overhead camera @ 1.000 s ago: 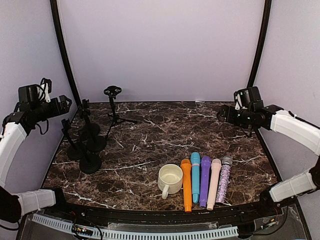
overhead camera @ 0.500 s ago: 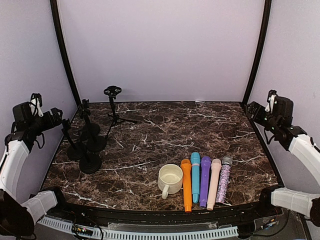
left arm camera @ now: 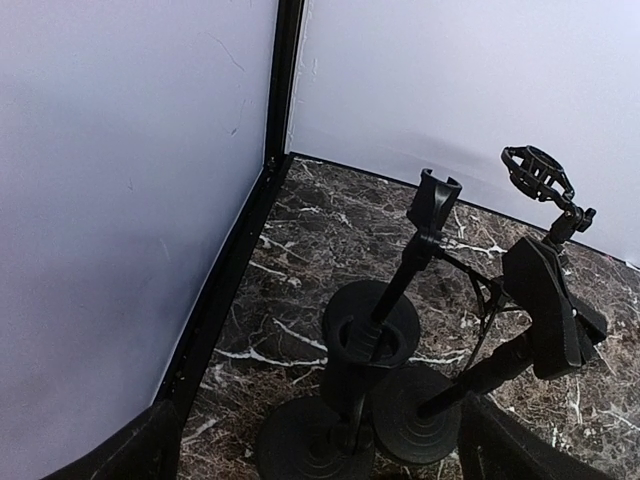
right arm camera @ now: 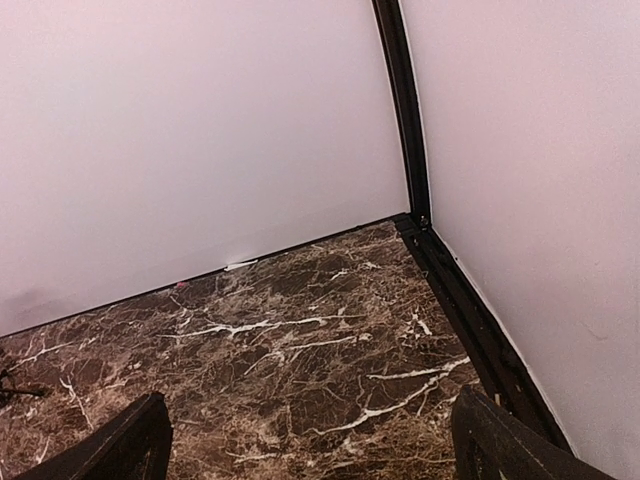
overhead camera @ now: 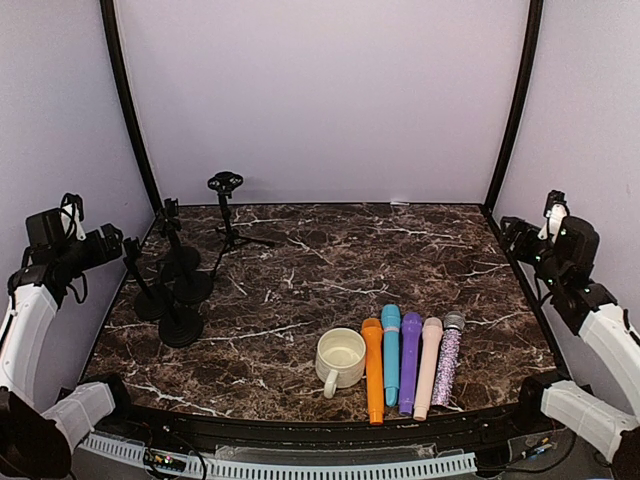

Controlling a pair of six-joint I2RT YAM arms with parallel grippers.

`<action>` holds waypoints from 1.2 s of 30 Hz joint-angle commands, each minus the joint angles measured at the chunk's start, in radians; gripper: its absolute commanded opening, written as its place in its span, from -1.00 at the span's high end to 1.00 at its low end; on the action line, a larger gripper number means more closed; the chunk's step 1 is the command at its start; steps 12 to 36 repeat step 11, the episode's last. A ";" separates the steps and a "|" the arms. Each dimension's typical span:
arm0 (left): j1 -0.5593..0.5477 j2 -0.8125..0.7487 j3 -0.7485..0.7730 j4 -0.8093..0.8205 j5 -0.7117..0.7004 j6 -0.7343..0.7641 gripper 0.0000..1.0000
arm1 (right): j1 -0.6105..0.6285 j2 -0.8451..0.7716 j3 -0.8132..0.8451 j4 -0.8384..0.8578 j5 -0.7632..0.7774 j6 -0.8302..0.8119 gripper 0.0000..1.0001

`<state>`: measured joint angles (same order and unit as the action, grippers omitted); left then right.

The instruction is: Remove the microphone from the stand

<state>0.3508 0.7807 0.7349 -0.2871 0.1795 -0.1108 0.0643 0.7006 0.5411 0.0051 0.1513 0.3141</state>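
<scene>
Closest to the arm bases, flat on the dark marble tabletop [overhead camera: 300,270]: five handheld mics side by side, touching or nearly so. From left to right: orange microphone [overhead camera: 373,375], teal microphone [overhead camera: 390,355], purple microphone [overhead camera: 410,365], pink microphone [overhead camera: 428,368], and glitter microphone [overhead camera: 446,365] with its grey mesh head at the far end. Just left of the orange one, a cream mug [overhead camera: 340,358], upright, handle toward the near edge.

Further back on the left, well apart from that row: a cluster of black round-base stands [overhead camera: 181,327], bases touching or overlapping. Seen from the left wrist, a U-shaped clip [left arm camera: 435,198] atop one post and a wider clamp [left arm camera: 545,305] atop another.

About level with the cluster, out at the table's sides: left gripper [overhead camera: 112,240] raised just beside the stands, fingers [left arm camera: 120,455] spread wide, gripping nothing. Right gripper [overhead camera: 512,232] above the right edge, fingers [right arm camera: 110,445] equally far apart, holding nothing, facing the far right corner.

Farthest back, near the rear wall: a tripod stand [overhead camera: 228,235] topped by a ring-shaped shock mount [overhead camera: 226,183].
</scene>
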 commanded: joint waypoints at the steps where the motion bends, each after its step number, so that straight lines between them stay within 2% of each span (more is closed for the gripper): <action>1: 0.007 -0.002 -0.016 -0.005 0.007 0.018 -0.98 | -0.003 -0.006 0.001 0.021 0.025 -0.039 -0.97; 36: 0.002 -0.018 -0.023 -0.008 0.027 0.022 -0.98 | -0.003 -0.010 0.011 -0.002 0.021 -0.040 -0.97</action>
